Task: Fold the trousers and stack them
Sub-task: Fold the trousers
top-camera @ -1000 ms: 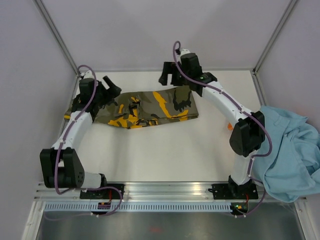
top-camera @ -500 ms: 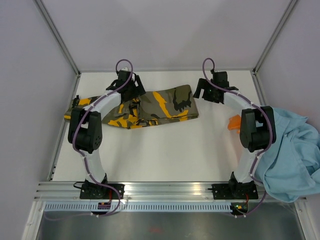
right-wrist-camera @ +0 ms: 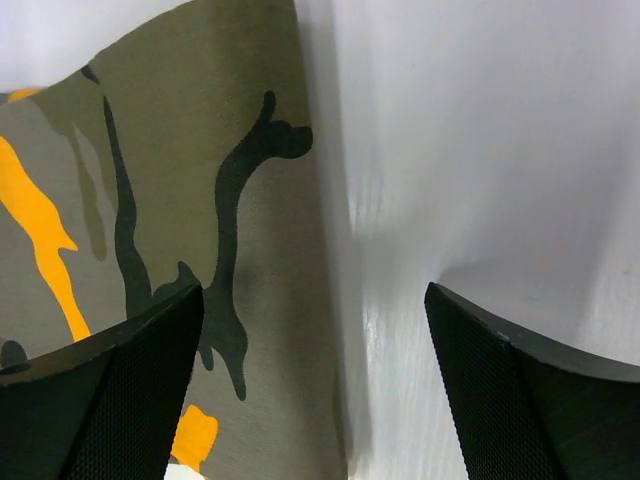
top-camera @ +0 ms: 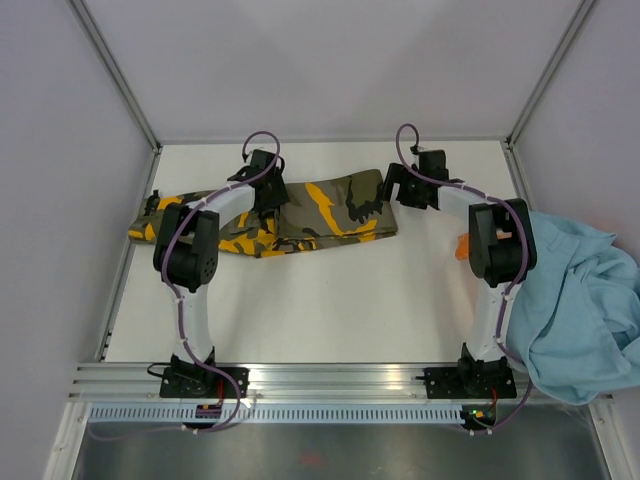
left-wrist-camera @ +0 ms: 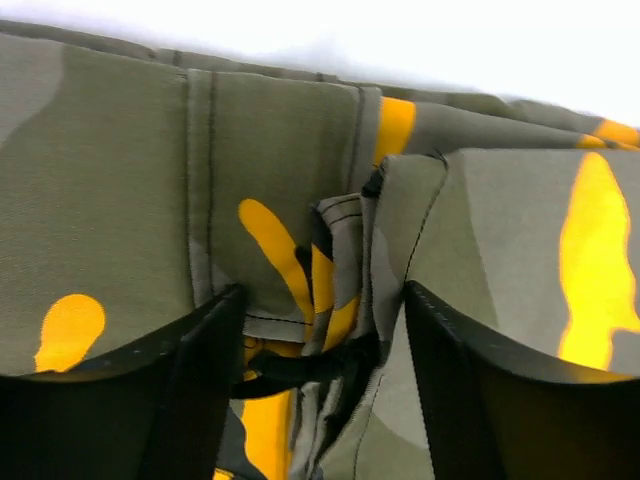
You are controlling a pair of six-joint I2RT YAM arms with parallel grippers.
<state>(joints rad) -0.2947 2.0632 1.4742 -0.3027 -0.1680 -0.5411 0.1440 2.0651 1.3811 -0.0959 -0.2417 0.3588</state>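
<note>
The camouflage trousers (top-camera: 320, 205) lie folded in a long band across the far side of the white table (top-camera: 330, 300). My left gripper (top-camera: 268, 196) is down on their middle-left part. In the left wrist view its jaws (left-wrist-camera: 322, 300) stand apart on either side of a bunched fold of trousers cloth (left-wrist-camera: 120, 180) with a black strap. My right gripper (top-camera: 396, 190) is down at the trousers' right edge. In the right wrist view it (right-wrist-camera: 313, 290) is wide open, one finger over the trousers cloth (right-wrist-camera: 180, 170) and the other over bare table.
A light-blue garment (top-camera: 575, 300) is heaped off the table's right side beside the right arm. A bit of an orange garment (top-camera: 466, 245) shows by that arm. Walls and frame posts close in the table; a metal rail (top-camera: 340, 380) runs along the near edge.
Both arms have come down onto the trousers, the left from the left end toward the middle, the right to the right edge. The left jaws have narrowed.
</note>
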